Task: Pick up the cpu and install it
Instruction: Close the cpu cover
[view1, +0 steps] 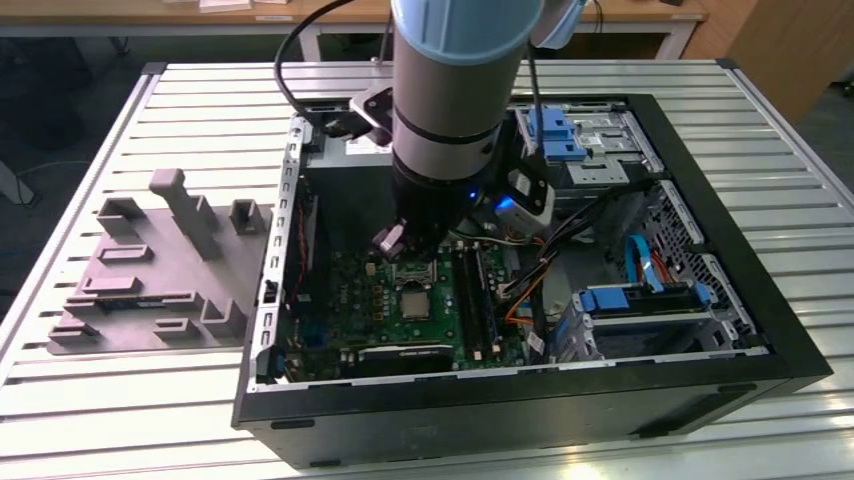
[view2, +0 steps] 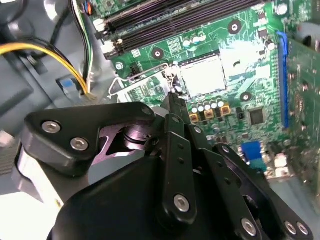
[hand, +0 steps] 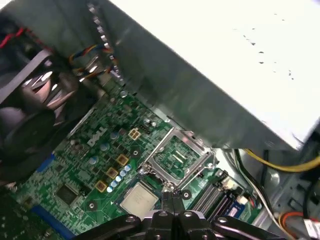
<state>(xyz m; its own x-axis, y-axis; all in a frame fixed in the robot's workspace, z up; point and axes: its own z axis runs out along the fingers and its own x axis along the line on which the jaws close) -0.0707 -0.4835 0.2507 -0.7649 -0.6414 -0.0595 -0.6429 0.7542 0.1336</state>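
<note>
**Exterior view.** An open case (view1: 534, 420) was recorded lying on a slatted worktop (view1: 80, 400). A grey fixture (view1: 147, 270) was set just beside it, at the exterior view's left. The arm (view1: 454, 100) was lowered into the case over the motherboard (view1: 360, 300), and the board's rear part was covered by it. The case's near corner was just inside the frame edge.

**Wrist views.** The gripper (hand: 171, 194) was seen with jaws pressed together. Nothing was made out between them. The tips were held low over the board, at the border between the cpu (hand: 139, 199) and the metal-framed socket (hand: 177, 157).

**Cpu.** It was noted lying flat, silvery face up, just beside the socket frame. In the second wrist view its top was washed pale by glare. Whether it was seated could not be told.

**Other.** A yellow cable (view2: 30, 47) was seen in both wrist views. A grey box (hand: 200, 100) was recorded in the first wrist view, its upper face bleached out. Much of the board was hidden by the gripper's black linkage in the second wrist view.
</note>
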